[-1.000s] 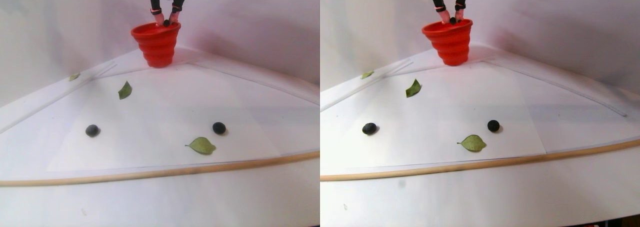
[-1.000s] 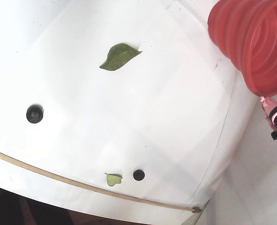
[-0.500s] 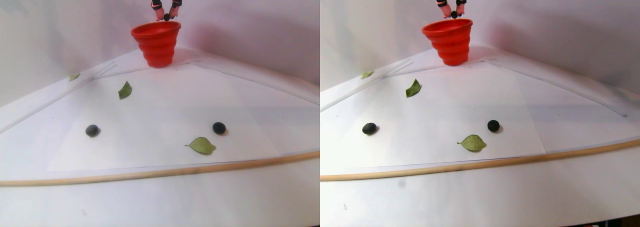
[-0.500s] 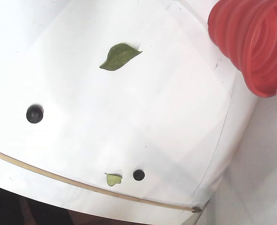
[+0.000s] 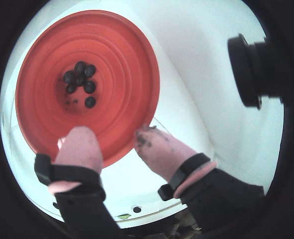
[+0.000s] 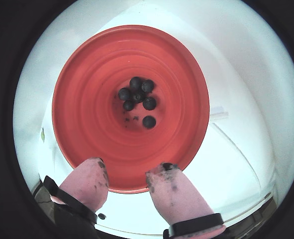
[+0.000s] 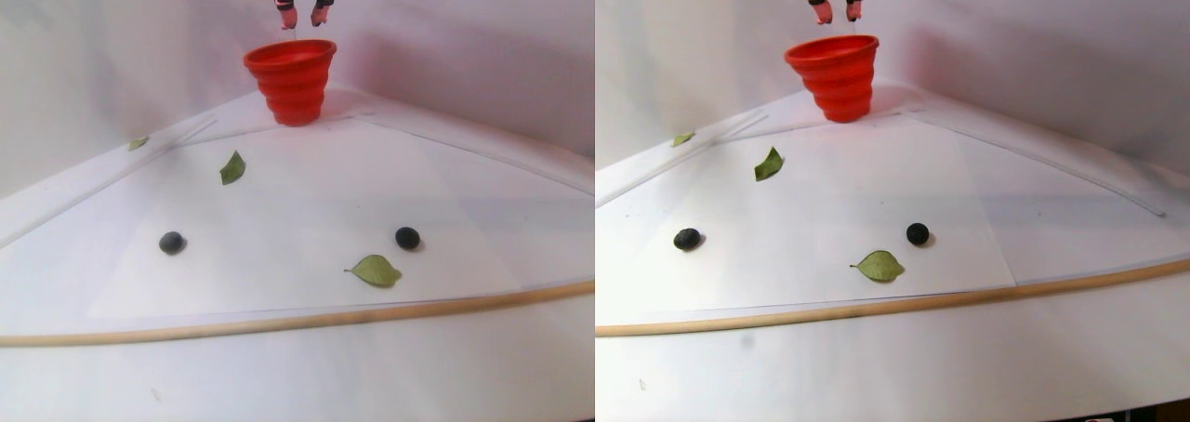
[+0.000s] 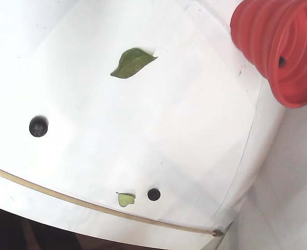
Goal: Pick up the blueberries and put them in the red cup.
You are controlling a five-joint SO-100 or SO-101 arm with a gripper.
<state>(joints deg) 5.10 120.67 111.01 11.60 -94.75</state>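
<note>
The red cup (image 5: 129, 59) stands at the back of the white table (image 7: 307, 375), and also shows in the other wrist view (image 6: 82, 104), the stereo pair view (image 7: 291, 78) and the fixed view (image 8: 278, 47). Several blueberries (image 5: 80, 79) lie at its bottom, as the other wrist view (image 6: 137, 94) shows too. My gripper (image 5: 112, 137) hangs open and empty just above the cup's near rim (image 6: 132, 168), with pink fingertips (image 7: 304, 15). Two more blueberries lie on the table, one on the left (image 7: 171, 243) (image 8: 38, 126) and one on the right (image 7: 407, 237) (image 8: 153, 194).
Green leaves lie on the sheet: one mid-left (image 7: 232, 168) (image 8: 132, 61), one next to the right berry (image 7: 376, 270) (image 8: 125, 199), and a small one far left (image 7: 138, 143). A wooden strip (image 7: 279, 322) runs along the front. A black round part (image 5: 251, 69) juts in at the right.
</note>
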